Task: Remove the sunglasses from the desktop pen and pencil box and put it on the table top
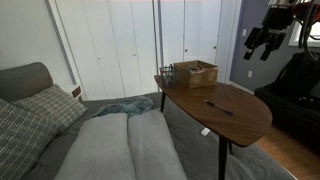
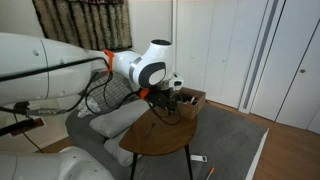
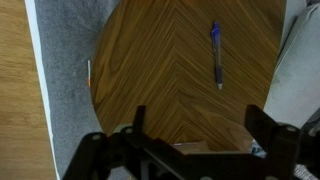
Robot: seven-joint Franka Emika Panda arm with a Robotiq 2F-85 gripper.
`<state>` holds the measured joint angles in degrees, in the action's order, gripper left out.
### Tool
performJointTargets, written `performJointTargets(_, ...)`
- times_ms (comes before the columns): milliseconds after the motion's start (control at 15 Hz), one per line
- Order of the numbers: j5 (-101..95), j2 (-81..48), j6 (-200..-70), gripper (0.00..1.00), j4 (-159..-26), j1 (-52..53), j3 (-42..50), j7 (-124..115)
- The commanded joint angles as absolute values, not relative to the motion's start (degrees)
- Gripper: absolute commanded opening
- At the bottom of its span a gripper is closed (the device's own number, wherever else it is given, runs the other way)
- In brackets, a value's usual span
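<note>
The oval reddish-brown table top point(image 1: 235, 118) carries a tan box point(image 1: 197, 72) at its far end. A small dark shape point(image 1: 165, 71) sits at the box's left end; I cannot tell whether it is the sunglasses. A purple pen point(image 1: 218, 106) lies on the wood. My gripper point(image 1: 262, 44) hangs high, above and to the right of the table. In the wrist view my gripper point(image 3: 198, 112) is open and empty over the table top point(image 3: 160, 70). The pen point(image 3: 216, 55) lies ahead and a box edge point(image 3: 195, 148) shows between the fingers. In an exterior view the arm hides only the box's left edge.
A grey sofa point(image 1: 110, 145) with patterned pillows point(image 1: 45, 105) stands against the table's left side. White closet doors point(image 1: 120, 40) fill the back. A dark bag point(image 1: 298, 80) stands on the right. Grey carpet point(image 3: 62, 90) and wood floor point(image 3: 15, 90) lie beside the table.
</note>
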<state>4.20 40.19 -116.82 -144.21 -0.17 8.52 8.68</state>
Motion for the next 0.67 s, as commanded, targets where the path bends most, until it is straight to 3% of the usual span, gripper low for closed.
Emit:
performJointTargets(0, 4.58, 40.11, -116.70, 1.00, -144.11, -0.75, 8.06, 9.00)
performJointTargets(600, 8.34, 40.67, -120.55, 1.00, -145.21, 0.39, 9.30, 8.88)
